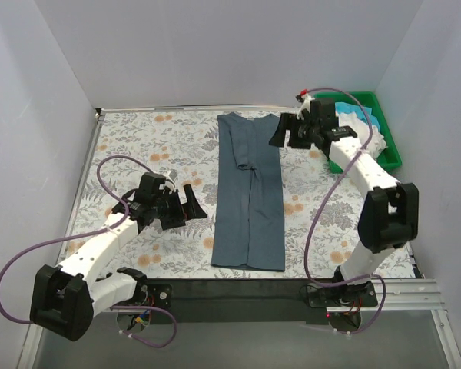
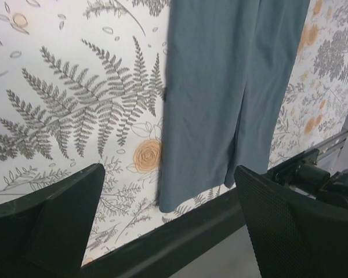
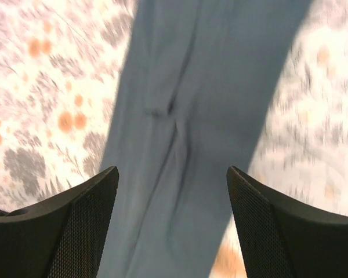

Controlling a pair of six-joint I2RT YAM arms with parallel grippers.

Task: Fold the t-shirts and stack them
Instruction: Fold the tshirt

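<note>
Claws both gape empty: our left claw (image 1: 190,204) sits just left of the grey shirt (image 1: 250,192) at mid-length, our right claw (image 1: 290,132) by its far right corner. We judge the strip, running far-to-near down the bench (image 1: 138,138), needs folding crosswise.

Slate t-shirt (image 1: 250,200), folded lengthwise, lying flat
</note>
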